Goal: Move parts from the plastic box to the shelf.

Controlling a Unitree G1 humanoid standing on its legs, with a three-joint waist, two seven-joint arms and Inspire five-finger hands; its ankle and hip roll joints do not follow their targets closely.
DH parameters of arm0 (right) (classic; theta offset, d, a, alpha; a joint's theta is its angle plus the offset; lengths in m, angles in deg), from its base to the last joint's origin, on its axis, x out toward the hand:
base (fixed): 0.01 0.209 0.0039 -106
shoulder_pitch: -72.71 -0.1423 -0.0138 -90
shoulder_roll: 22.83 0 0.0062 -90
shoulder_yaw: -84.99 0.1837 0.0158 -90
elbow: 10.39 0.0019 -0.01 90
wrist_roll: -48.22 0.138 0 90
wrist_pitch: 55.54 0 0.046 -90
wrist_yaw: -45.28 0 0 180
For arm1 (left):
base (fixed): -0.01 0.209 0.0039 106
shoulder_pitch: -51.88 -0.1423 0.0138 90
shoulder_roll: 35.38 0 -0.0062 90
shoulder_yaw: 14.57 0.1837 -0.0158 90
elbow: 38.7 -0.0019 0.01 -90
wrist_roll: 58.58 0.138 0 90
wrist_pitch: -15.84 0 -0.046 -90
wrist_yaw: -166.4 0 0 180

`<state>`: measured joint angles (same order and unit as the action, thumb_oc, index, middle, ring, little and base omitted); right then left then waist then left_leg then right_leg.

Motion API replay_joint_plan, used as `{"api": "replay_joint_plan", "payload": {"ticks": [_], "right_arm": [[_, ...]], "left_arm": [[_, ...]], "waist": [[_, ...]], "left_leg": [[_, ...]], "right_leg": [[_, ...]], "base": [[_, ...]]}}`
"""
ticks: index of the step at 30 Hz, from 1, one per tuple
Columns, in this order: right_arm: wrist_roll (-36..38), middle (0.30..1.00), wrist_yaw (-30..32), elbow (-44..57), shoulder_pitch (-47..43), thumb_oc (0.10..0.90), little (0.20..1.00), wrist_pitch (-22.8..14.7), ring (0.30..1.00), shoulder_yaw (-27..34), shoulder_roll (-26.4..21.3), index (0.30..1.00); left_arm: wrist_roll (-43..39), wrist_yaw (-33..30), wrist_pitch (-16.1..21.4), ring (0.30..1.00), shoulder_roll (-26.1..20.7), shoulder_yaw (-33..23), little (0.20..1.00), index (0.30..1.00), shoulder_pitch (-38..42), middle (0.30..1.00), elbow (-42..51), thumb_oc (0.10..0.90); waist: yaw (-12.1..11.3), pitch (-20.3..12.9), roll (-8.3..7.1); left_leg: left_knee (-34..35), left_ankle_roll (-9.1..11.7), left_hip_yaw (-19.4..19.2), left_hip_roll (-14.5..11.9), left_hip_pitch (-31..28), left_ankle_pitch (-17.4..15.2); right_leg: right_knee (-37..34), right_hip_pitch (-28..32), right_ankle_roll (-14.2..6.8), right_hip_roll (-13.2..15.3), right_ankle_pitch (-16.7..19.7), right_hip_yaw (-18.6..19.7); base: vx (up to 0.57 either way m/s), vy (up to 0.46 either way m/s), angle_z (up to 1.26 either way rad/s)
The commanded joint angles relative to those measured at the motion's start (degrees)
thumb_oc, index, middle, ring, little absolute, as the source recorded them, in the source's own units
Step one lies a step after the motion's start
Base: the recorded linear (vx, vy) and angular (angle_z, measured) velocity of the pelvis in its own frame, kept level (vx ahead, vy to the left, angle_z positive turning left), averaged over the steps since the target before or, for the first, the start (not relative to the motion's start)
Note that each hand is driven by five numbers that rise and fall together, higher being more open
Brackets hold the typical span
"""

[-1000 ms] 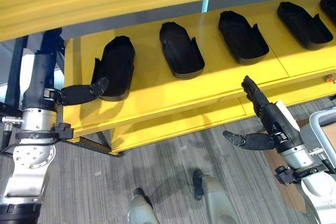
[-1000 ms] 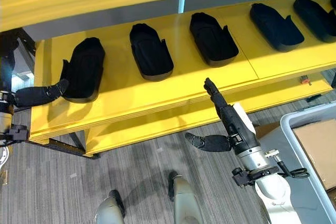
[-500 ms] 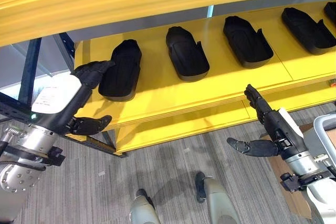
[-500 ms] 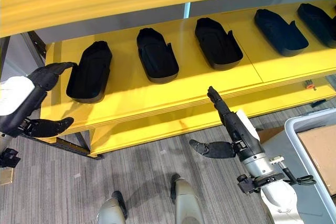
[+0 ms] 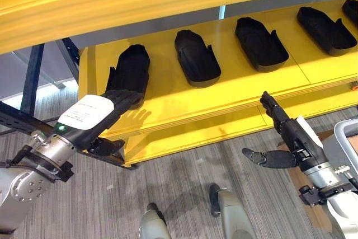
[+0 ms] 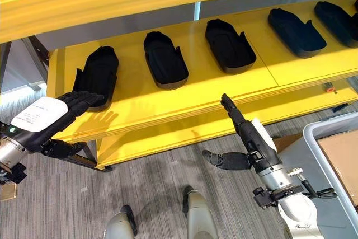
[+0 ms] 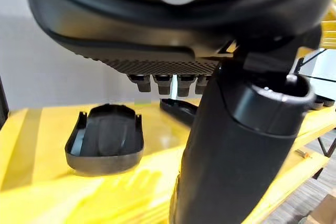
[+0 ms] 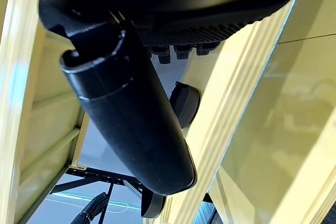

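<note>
Nearest, the right hand [image 6: 246, 138] is held in front of the yellow shelf [image 5: 168, 102], higher than its front lip, fingers straight and thumb spread, holding nothing. Beside that arm shows the grey rim of the plastic box [image 6: 327, 132]; what parts remain in it I cannot tell. The left hand [image 5: 106, 116] sits at the shelf's front edge, fingers relaxed and empty, just short of the leftmost part [image 5: 130, 71], apart from it in the left wrist view. Further back, that part lies flat on the shelf in a row with the second part [image 5: 196, 57], the third part [image 5: 260, 43] and a fourth part [image 5: 324, 26]. By my judgement several placements are done, and another trip to the box would come next
</note>
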<state>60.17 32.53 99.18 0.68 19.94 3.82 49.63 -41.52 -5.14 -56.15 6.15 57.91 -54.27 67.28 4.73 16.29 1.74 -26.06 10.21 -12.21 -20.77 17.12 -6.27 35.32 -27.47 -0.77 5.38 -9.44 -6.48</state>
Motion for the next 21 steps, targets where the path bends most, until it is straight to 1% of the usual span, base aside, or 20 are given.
{"api": "replay_joint_plan", "payload": {"ticks": [1, 2, 3, 7, 9, 17, 21], "right_arm": [[3.65, 1.000, -0.11, 6.04, -3.78, 0.900, 1.000, -4.65, 1.000, 3.76, 0.47, 1.000], [3.82, 1.000, -0.29, 5.95, -3.86, 0.900, 1.000, -4.63, 1.000, 3.48, 0.51, 1.000], [3.69, 1.000, -0.33, 6.03, -3.69, 0.900, 1.000, -4.67, 1.000, 3.71, 0.55, 1.000], [3.88, 1.000, -0.69, 5.72, -3.63, 0.900, 1.000, -4.51, 1.000, 3.94, 0.63, 1.000], [3.82, 1.000, -0.98, 5.62, -3.35, 0.900, 1.000, -4.32, 1.000, 4.35, 0.71, 1.000], [3.51, 1.000, -1.61, 5.17, -2.90, 0.900, 1.000, -3.85, 1.000, 4.87, 1.04, 1.000], [3.55, 1.000, -1.71, 4.97, -2.77, 0.900, 1.000, -3.76, 1.000, 4.92, 1.41, 1.000]], "left_arm": [[-6.00, -0.45, 0.54, 1.000, -5.22, -3.26, 1.000, 1.000, 5.68, 1.000, -1.09, 0.900], [-7.51, 0.17, 0.51, 1.000, -5.74, -3.09, 1.000, 1.000, 5.98, 1.000, -2.15, 0.900], [-7.38, 0.91, 0.31, 1.000, -6.99, -3.42, 1.000, 1.000, 5.92, 1.000, -2.95, 0.900], [-8.51, 2.69, -0.35, 1.000, -8.13, -4.16, 1.000, 1.000, 5.41, 1.000, -3.94, 0.900], [-9.38, 3.86, -0.71, 1.000, -9.03, -4.75, 1.000, 1.000, 5.17, 1.000, -5.90, 0.900], [-7.91, 6.75, -1.44, 1.000, -11.40, -4.79, 1.000, 1.000, 5.90, 1.000, -7.72, 0.900], [-7.74, 8.08, -1.78, 1.000, -11.98, -3.46, 1.000, 1.000, 7.27, 1.000, -8.70, 0.900]], "waist": [[1.66, -2.40, 0.12], [1.76, -2.32, 0.24], [1.70, -2.13, 0.36], [1.69, -1.82, 0.53], [1.79, -1.61, 0.73], [1.95, -1.59, 0.75], [2.13, -1.64, 0.67]], "left_leg": [[0.81, -3.76, 1.55, -0.80, 2.22, 2.64], [0.85, -3.74, 1.50, -0.80, 2.22, 2.70], [0.76, -3.69, 1.45, -0.90, 2.27, 2.76], [0.53, -3.65, 1.36, -0.98, 2.31, 2.77], [0.56, -3.65, 1.25, -1.03, 2.34, 2.87], [0.43, -3.60, 1.15, -1.08, 2.50, 2.81], [0.30, -3.53, 1.12, -1.09, 2.75, 2.86]], "right_leg": [[-1.54, 4.59, -5.12, 2.83, 0.88, 2.23], [-1.44, 4.46, -5.10, 2.83, 0.88, 2.30], [-1.50, 4.42, -5.14, 2.85, 0.89, 2.35], [-1.46, 4.36, -5.19, 2.87, 0.96, 2.49], [-1.50, 4.32, -5.21, 2.96, 0.97, 2.44], [-1.26, 3.98, -5.28, 2.98, 0.81, 2.54], [-1.24, 3.87, -5.27, 2.99, 0.82, 2.51]], "base": [[0.00, 0.000, 0.00], [0.00, 0.000, 0.00], [0.00, 0.000, 0.00], [0.00, 0.000, 0.00], [0.00, 0.001, -0.02], [0.00, 0.000, 0.00], [0.00, 0.000, 0.00]]}}
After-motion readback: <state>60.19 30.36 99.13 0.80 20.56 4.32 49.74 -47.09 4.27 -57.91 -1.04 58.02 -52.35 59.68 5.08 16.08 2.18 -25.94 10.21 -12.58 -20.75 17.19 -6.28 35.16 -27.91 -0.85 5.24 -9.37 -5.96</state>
